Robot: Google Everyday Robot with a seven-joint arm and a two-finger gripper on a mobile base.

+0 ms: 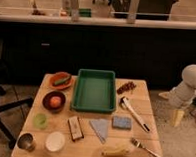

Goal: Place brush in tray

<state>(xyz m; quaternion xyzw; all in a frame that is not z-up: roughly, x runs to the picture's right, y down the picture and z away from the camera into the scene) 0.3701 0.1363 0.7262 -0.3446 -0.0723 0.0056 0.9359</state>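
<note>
We see the brush (135, 115) lying flat on the tabletop (87, 150), just right of the tray (75, 91) and not in it. Its white head sits near the tray's lower right corner. The handle runs diagonally away toward the front right, and its dark end stops short of the fork (147, 149). A sponge (121, 122) lies close on the brush's left and a small reddish heap (126, 87) sits behind the head, so we judge the middle of the handle to be the freest place for a grip. The arm (188, 86) hangs beyond the tabletop's right edge. The claw (177, 117) is at its lower end, off the tabletop and apart from everything on it; it is released and carries nothing. The coming move turns on one relation. The brush lies to the left of the claw, between it and the tray, with its dark end the nearer end. The long axis slants across the line of reach, so we expect the claw will have to turn and close across the handle, not along it. The tray is empty and its long side runs front to back. We judge the brush should be swung toward that direction on the short carry leftward so that it lies within the rims.
</note>
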